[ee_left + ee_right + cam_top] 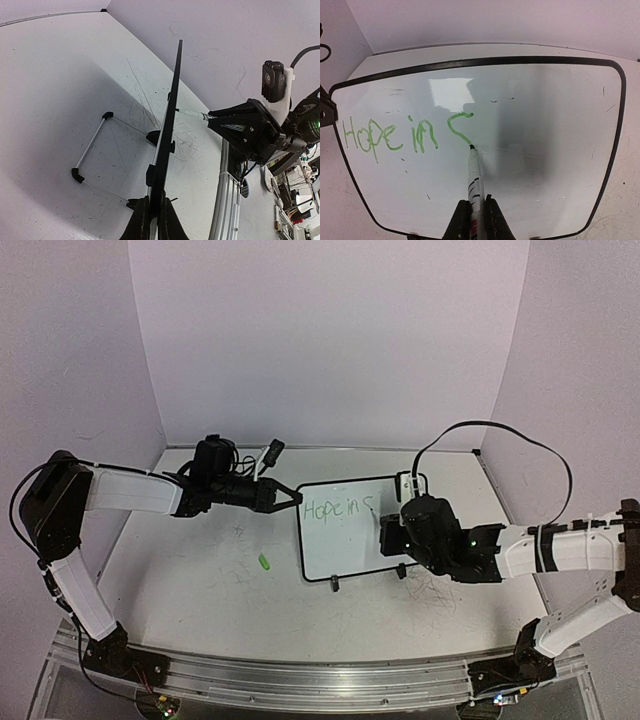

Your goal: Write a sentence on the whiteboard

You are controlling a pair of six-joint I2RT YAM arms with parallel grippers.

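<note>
Left end effector [152, 212] clamps the one whiteboard [350, 550]; right end effector [476, 207] pinches one marker [474, 175].

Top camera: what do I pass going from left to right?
Left pincer clamping the whiteboard → green writing → right pincer holding the marker.

Whiteboard [340, 545] on table [200, 585], left tool [295, 498] at its left edge, marker [474, 182] against its front.

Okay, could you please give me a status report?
Left gripper shut on whiteboard edge. Right gripper shut on marker, tip on board. Sentence reads "Hope in s". Nothing blocking.
</note>
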